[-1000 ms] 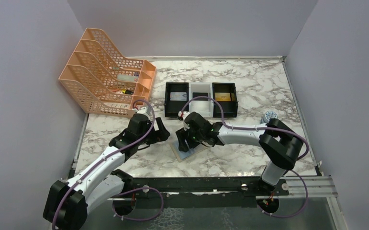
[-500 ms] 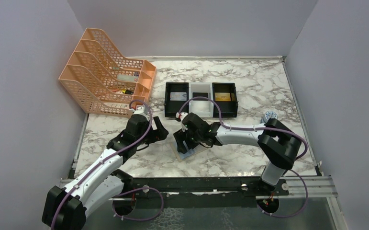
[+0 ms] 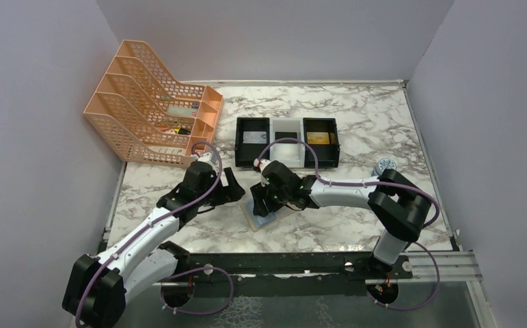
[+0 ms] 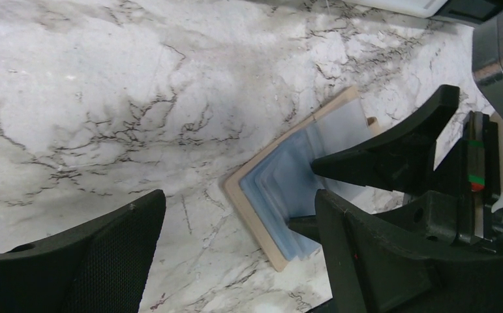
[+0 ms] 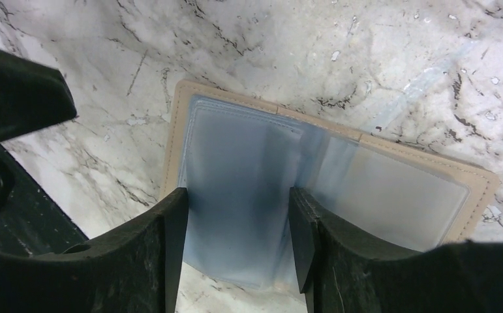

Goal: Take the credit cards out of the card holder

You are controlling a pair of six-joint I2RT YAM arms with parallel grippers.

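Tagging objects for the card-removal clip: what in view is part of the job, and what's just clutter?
Job: card holder, lying open; right gripper, over it; left gripper, open beside it; black and white trays, card-like items inside.
Lying about: orange file rack; small round object.

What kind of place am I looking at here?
Likely a robot test cell staged as a desk: plain walls box in a marble-patterned table holding an orange file rack and small trays.

Top cam looked down from high behind, far off, w/ whole table (image 3: 383, 116). L & R wrist cams sat close, facing down; both shared card holder (image 4: 281, 189).
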